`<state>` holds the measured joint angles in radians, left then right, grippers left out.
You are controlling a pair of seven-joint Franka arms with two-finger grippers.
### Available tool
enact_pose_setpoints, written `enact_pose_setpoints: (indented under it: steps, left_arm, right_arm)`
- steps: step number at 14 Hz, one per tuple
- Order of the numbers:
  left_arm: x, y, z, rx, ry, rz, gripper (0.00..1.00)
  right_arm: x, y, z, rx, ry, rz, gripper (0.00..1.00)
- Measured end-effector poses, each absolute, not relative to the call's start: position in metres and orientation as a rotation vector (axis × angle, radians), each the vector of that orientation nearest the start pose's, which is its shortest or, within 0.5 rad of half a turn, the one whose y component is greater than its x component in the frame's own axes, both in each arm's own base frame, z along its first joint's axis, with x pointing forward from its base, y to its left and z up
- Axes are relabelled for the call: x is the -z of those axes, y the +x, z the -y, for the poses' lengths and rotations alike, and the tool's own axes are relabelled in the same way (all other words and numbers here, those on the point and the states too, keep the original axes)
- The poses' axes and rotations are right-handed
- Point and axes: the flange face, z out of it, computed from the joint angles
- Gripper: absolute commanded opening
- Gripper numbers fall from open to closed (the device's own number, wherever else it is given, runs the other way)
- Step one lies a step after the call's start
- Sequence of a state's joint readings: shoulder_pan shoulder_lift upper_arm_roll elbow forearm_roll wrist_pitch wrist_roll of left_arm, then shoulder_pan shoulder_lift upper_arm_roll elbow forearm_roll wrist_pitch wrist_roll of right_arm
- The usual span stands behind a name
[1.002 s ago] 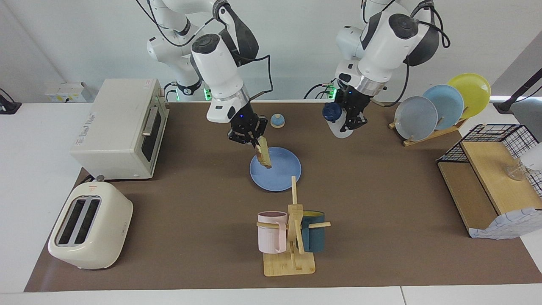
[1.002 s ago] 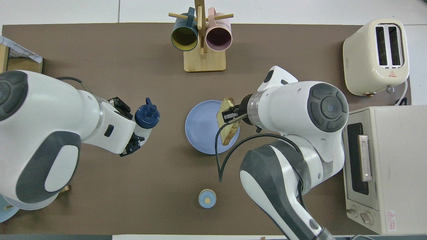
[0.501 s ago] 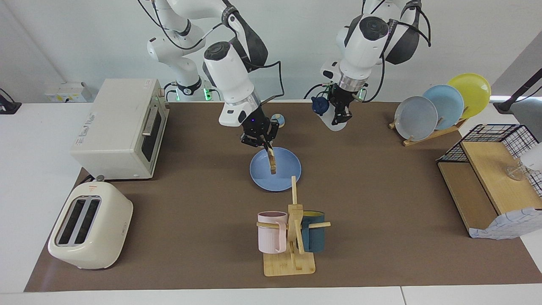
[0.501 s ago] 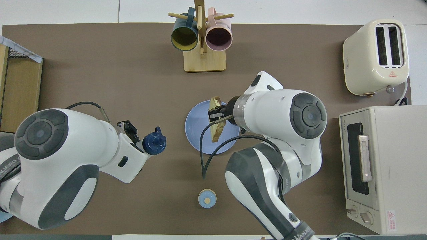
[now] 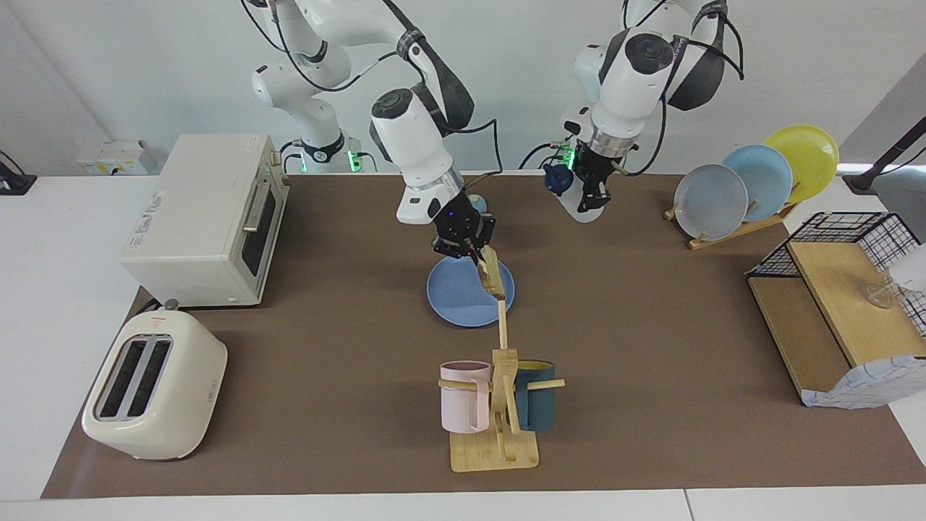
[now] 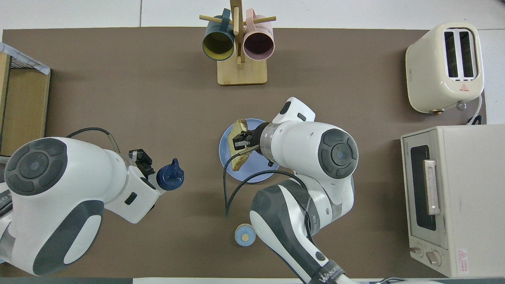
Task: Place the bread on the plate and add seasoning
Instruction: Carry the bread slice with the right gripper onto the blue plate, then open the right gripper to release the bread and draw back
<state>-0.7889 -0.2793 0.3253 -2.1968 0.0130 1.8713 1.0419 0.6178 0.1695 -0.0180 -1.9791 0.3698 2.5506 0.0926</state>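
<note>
We see a medium-blue plate [image 5: 456,300] on the brown mat [image 5: 651,347] that covers the white desk [image 5: 51,289], and above it a tan, speckled slice of bread [image 5: 493,273] with a darker brown crust. The seasoning [image 5: 571,194] is a translucent white bottle with a dark navy cap, and the arms are white with dark grey joints. Grey, light-blue and yellow plates [image 5: 756,177] stand in a wooden rack, a pink mug [image 5: 463,394] and a teal mug [image 5: 537,396] hang on a pale wooden stand, and the toaster [image 5: 152,394] is cream.
</note>
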Motion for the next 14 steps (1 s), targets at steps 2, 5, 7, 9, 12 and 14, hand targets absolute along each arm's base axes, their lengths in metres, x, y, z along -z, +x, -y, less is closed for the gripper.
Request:
enact_pose_setpoints:
  steps: [2,5,7,9,12,14]
  left_arm:
    - [-0.487,0.424,0.189,-0.061,-2.337,-2.235,0.0]
    - [-0.484,0.426,0.175,-0.063,-2.347,-2.231,0.0]
    - [-0.484,0.428,0.169,-0.063,-2.353,-2.226,0.0]
    - [-0.484,0.428,0.168,-0.062,-2.354,-2.226,0.0]
    - [-0.484,0.427,0.168,-0.061,-2.354,-2.227,0.0]
    - [-0.484,0.427,0.168,-0.06,-2.354,-2.226,0.0]
  right_arm:
    - [-0.413,0.512,-0.348,0.396,-2.722,0.327,0.0]
    - [-0.393,0.504,-0.34,0.443,-2.728,0.306,0.0]
    - [-0.386,0.501,-0.334,0.445,-2.736,0.294,0.04]
    - [-0.385,0.505,-0.321,0.447,-2.745,0.277,0.57]
    - [-0.38,0.51,-0.302,0.443,-2.761,0.249,1.0]
    - [-0.38,0.51,-0.299,0.442,-2.763,0.243,1.0]
